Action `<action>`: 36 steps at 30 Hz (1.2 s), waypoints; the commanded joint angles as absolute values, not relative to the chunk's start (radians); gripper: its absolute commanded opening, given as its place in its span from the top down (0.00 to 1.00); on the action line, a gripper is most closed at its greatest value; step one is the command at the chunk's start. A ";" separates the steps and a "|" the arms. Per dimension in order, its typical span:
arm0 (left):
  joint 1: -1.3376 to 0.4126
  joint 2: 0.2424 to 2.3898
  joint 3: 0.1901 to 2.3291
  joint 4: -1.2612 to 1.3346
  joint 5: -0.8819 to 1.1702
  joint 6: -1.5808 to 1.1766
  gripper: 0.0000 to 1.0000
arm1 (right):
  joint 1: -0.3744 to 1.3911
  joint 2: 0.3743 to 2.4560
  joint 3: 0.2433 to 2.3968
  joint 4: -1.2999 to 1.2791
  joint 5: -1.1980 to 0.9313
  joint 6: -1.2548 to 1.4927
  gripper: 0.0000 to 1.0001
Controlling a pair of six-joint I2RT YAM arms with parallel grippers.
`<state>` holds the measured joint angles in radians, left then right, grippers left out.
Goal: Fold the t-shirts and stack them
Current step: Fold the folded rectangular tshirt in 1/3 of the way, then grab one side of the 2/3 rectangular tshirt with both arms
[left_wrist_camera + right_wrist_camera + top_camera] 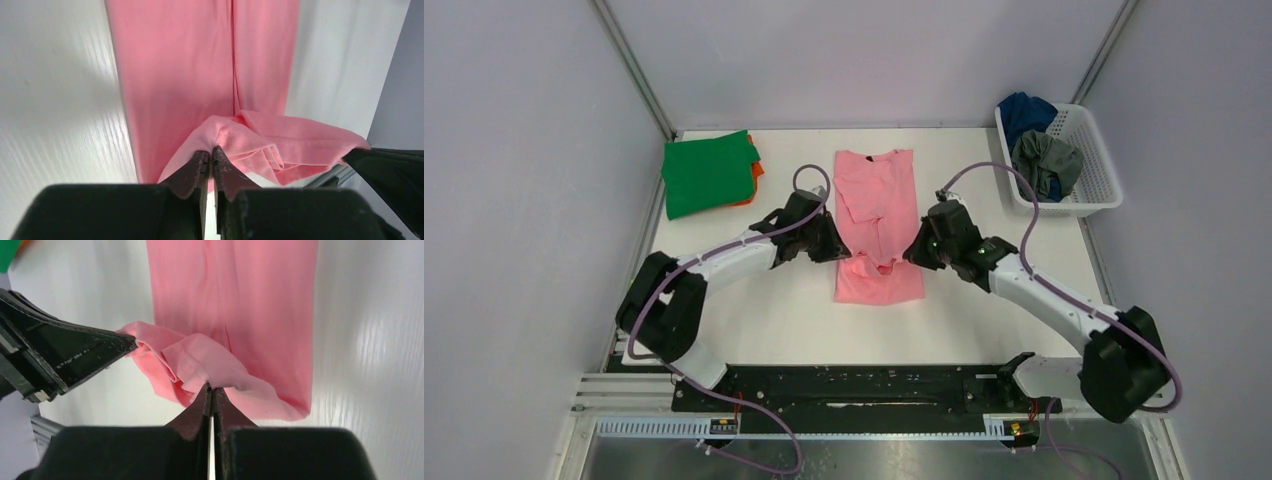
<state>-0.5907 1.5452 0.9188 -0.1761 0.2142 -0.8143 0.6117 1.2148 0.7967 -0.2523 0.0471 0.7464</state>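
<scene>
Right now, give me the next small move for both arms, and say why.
Probably carry the pinched cloth farther toward the far end and lay it down: the left gripper and right gripper are shut on a raised fold of the pink t-shirt, whose far half lies flat.

One camera looks down from high up. Two wrist cameras sit close, both seeing the pink t-shirt (175,75).

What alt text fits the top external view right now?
Both grippers hold the pink t-shirt: left gripper and right gripper shut on its bunched cloth from opposite sides. A folded green t-shirt lies on an orange t-shirt far left; a white basket far right holds a blue t-shirt and a grey t-shirt.
</scene>
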 commanded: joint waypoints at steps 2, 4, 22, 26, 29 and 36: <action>-0.518 1.655 1.044 -0.132 0.264 -0.776 0.93 | 0.514 1.384 0.951 -0.185 -0.052 0.678 1.00; -0.491 1.698 1.082 -0.131 0.261 -0.774 0.93 | 0.468 1.461 0.991 -0.181 -0.091 0.679 1.00; -0.382 1.859 1.394 -0.229 0.279 -0.683 0.01 | 0.314 1.774 1.229 -0.154 -0.181 0.641 0.27; -0.394 1.623 1.125 -0.143 0.282 -0.663 0.01 | 0.314 1.588 1.008 -0.095 -0.185 0.646 0.23; -0.424 1.510 0.925 -0.093 0.306 -0.657 0.01 | 0.317 1.459 0.810 -0.060 -0.226 0.673 0.23; -0.517 1.464 0.690 -0.028 0.315 -0.714 0.09 | 0.334 1.265 0.535 0.019 -0.247 0.731 0.27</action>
